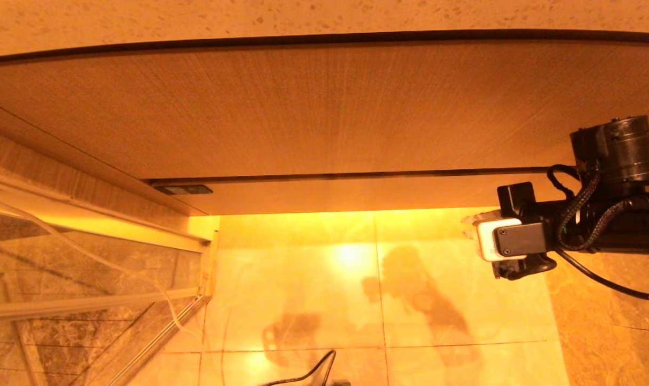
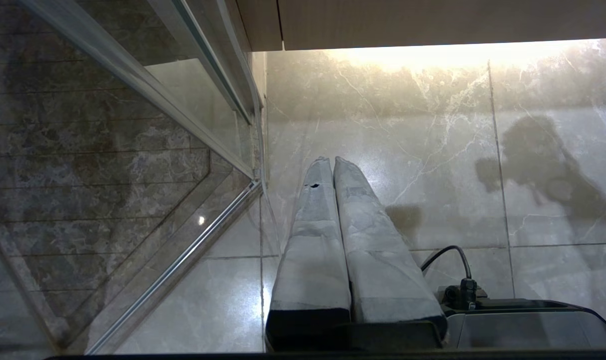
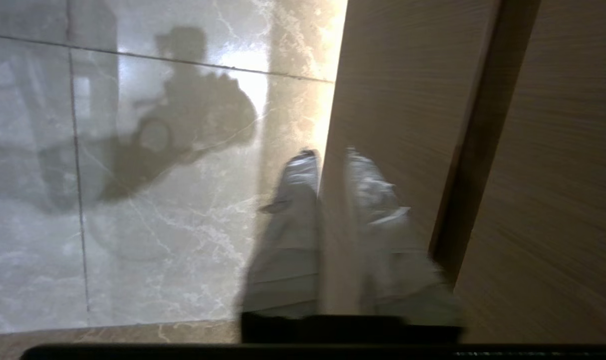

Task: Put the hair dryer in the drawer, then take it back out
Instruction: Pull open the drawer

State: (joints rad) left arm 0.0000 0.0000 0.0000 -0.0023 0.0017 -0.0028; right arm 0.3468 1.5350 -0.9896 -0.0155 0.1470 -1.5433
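Note:
The drawer (image 1: pixel 356 195) shows as a narrow, handleless wood-grain front, pushed in flush under the vanity. At the right end of the front's lower edge is my right gripper (image 1: pixel 470 226). In the right wrist view the right gripper (image 3: pixel 328 152) straddles that edge of the drawer (image 3: pixel 408 100). One taped finger (image 3: pixel 295 200) is on the floor side and the other lies over the wood face, with the wood between them. My left gripper (image 2: pixel 331 160) hangs shut and empty over the floor tiles. The hair dryer is out of view.
A much taller wood-grain panel (image 1: pixel 324 107) sits above the drawer, under a speckled stone countertop (image 1: pixel 303 16). A glass shower door with a metal frame (image 1: pixel 88 300) stands at the left. Glossy marble floor tiles (image 1: pixel 303 279) lie below. A small dark plate (image 1: pixel 184 189) marks the front's left end.

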